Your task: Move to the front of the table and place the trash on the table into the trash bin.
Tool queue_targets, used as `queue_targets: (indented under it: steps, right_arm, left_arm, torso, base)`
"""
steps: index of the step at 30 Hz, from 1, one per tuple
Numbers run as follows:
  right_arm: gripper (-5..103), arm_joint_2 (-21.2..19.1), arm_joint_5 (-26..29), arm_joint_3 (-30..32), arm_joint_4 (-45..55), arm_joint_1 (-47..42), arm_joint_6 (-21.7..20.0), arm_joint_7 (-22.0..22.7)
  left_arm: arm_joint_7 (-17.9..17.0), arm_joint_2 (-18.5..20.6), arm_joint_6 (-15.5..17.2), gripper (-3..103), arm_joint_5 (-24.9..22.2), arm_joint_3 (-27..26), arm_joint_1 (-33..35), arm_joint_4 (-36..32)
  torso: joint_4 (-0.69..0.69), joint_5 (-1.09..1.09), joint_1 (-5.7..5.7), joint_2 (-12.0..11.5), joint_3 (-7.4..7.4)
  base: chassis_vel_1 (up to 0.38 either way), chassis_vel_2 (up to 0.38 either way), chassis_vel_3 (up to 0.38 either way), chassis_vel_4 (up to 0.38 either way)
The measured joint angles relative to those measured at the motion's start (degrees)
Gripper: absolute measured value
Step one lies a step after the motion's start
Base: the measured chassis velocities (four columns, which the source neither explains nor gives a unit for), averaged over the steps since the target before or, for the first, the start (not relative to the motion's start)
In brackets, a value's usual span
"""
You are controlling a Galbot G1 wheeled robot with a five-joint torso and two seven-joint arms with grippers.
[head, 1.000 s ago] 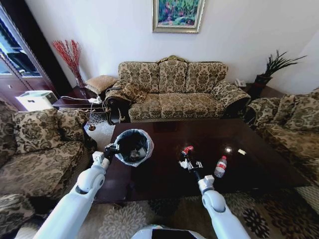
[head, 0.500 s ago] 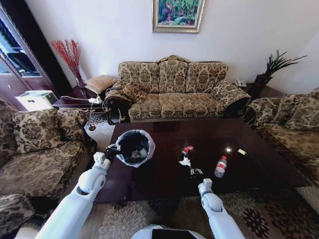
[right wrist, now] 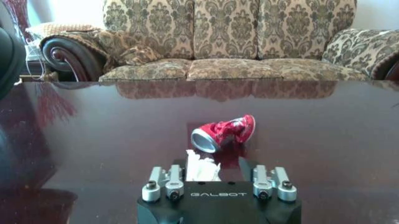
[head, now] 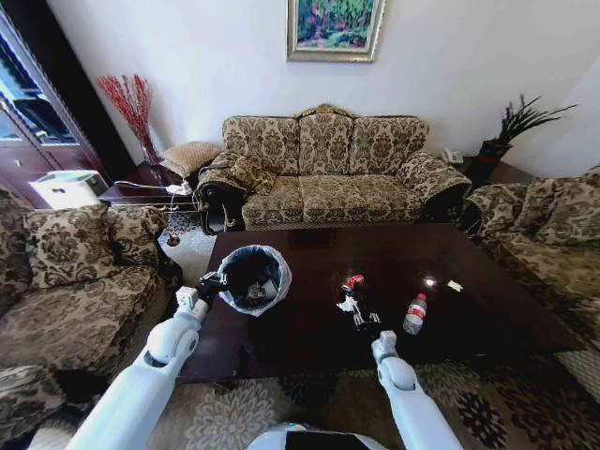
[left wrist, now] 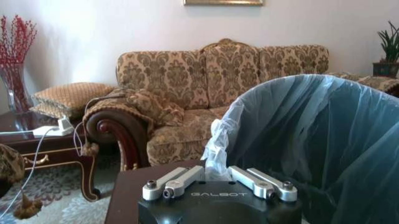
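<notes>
Head view: your left gripper (head: pixel 214 280) pinches the bin (head: pixel 251 276) by its rim on the table (head: pixel 487 319); bottle (head: pixel 414 313) lies off right; left wrist: fingers (left wrist: pixel 176 181) pressed on the bag's fold; right wrist: right gripper (right wrist: pixel 212 169) spread around a paper wad (right wrist: pixel 199 167), can (right wrist: pixel 223 132) just beyond; wad's light and squishy, so I'd grab mid-bulk.

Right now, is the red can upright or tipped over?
Tipped over. The crushed red can lies on its side on the table, its open silver end facing the right gripper, just beyond the white paper wad.
</notes>
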Motion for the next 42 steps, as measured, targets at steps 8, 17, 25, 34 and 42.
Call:
queue_targets:
  steps: [8,17,25,34,42]
  right_arm:
    - [80,0.80,0.20,-0.69,-3.83,2.55,0.08,-0.18]
    - [84,1.35,-0.04,-0.62,-6.48,3.78,0.41,-1.12]
    - [56,1.47,-0.16,-0.35,-8.36,4.34,0.43,-1.70]
    - [26,2.12,-0.59,-0.32,-9.85,4.91,0.74,-1.96]
    - [1,1.50,0.44,-1.40,-7.64,4.32,0.37,0.25]
  left_arm:
    - [0.25,0.07,-0.16,1,0.02,0.00,0.15,0.16]
    - [0.53,-0.10,-0.48,1,-0.07,-0.32,0.19,0.65]
    - [0.58,-0.01,-0.68,1,-0.23,-0.22,-0.11,0.91]
    - [0.59,0.01,-0.98,1,-0.26,-0.18,-0.12,1.15]
    - [0.64,0.27,-1.12,1,-0.39,-0.38,-0.21,1.16]
  torso:
    - [0.00,0.00,0.00,0.00,0.00]
    - [0.00,0.01,0.00,0.00,0.00]
    - [-0.01,0.00,0.00,0.00,0.00]
    - [0.00,0.00,0.00,0.00,0.00]
    - [0.00,0.02,0.00,-0.01,0.00]
  base:
    - [0.000,0.000,0.000,0.000]
    - [0.000,0.000,0.000,0.000]
    - [0.000,0.000,0.000,0.000]
    - [0.000,0.000,0.000,0.000]
    - [0.000,0.000,0.000,0.000]
